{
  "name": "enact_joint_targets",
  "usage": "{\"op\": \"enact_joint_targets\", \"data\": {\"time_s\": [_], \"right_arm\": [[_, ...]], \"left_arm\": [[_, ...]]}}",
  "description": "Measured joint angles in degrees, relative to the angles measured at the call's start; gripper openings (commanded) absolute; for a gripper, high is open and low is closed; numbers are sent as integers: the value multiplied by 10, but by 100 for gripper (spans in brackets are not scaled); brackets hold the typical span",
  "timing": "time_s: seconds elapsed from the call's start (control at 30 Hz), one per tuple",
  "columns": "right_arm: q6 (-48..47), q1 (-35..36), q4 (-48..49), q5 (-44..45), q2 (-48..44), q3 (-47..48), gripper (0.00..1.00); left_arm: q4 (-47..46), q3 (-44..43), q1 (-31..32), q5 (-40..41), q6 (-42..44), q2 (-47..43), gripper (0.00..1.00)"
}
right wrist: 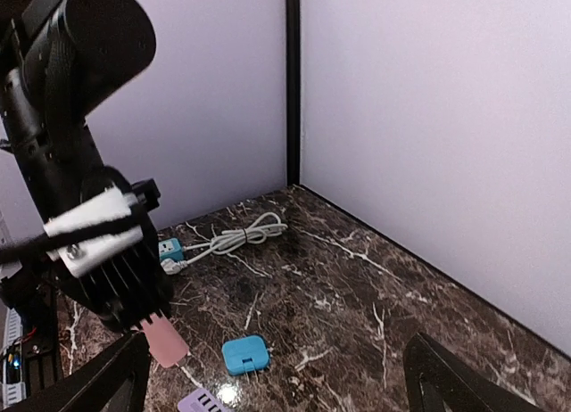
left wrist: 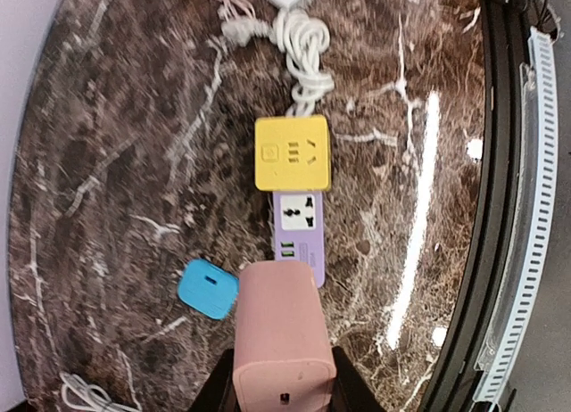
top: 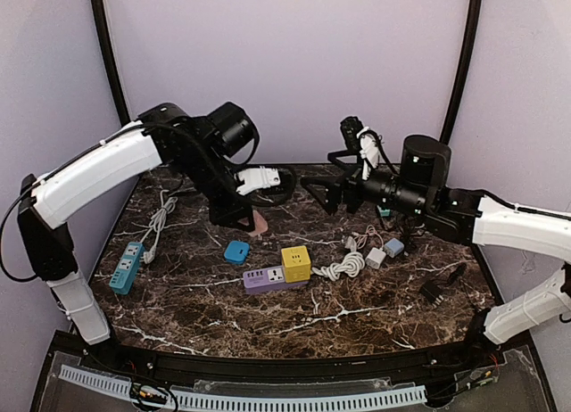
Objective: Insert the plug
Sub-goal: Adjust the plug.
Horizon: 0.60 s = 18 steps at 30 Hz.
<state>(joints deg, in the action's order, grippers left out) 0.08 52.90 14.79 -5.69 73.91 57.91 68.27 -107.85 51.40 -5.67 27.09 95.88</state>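
My left gripper (top: 243, 214) is shut on a pink plug block (top: 260, 222) and holds it above the table, behind the blue adapter (top: 236, 251). In the left wrist view the pink block (left wrist: 281, 327) sits between my black fingers (left wrist: 217, 387), just short of the purple power strip (left wrist: 299, 229) with the yellow cube socket (left wrist: 292, 152) on its far end. The strip (top: 268, 279) and the cube (top: 295, 262) lie mid-table. My right gripper (top: 323, 196) is open and empty, raised at the back right; its view shows the pink block (right wrist: 165, 341) and the blue adapter (right wrist: 245, 354).
A teal power strip (top: 127, 267) with a white cable (top: 159, 220) lies at the left. A coiled white cable (top: 343, 267), a white adapter (top: 376, 258), a grey-blue adapter (top: 393, 247) and a black plug (top: 434, 290) lie at the right. Walls enclose the back and sides.
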Motion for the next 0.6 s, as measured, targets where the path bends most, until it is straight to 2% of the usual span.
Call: {"op": "enact_joint_targets", "data": {"time_s": [0.13, 0.27, 0.37, 0.5, 0.6], "right_arm": [[80, -33, -46, 39, -64, -82, 99], [146, -73, -86, 39, -72, -119, 98], [191, -107, -109, 22, -70, -140, 89], [200, -122, -113, -37, -61, -143, 81], [153, -123, -61, -137, -67, -160, 80]], "left_arm": [[33, 0, 0, 7, -23, 96, 1], [38, 0, 0, 9, -34, 153, 1], [38, 0, 0, 10, -38, 172, 1], [45, -17, 0, 1, -36, 190, 1], [50, -28, 0, -26, -21, 184, 1]]}}
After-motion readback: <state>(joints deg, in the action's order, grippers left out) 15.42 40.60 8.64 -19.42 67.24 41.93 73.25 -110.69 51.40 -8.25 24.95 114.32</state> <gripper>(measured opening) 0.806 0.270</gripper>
